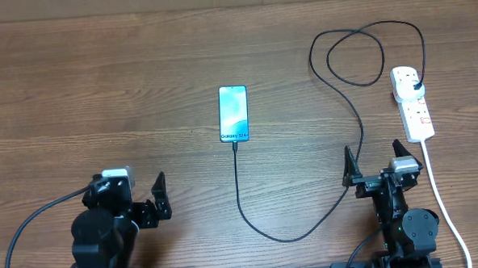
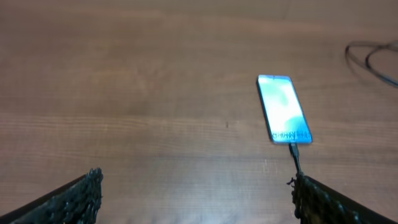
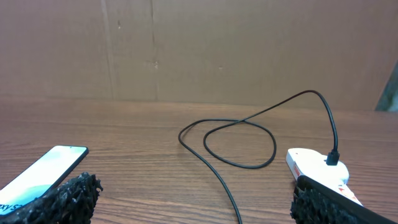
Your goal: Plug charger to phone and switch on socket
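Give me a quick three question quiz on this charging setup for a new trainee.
1. True or false: the tip of the charger meets the near end of the phone.
2. The black plug sits: A) in the far end of the socket; B) in its near end; C) unplugged.
3. Fill in: the left gripper and right gripper are both ___.
Key: 1 true; 2 A; 3 open.

Lit phone lies flat, looped black charger plugged into it and the white socket.
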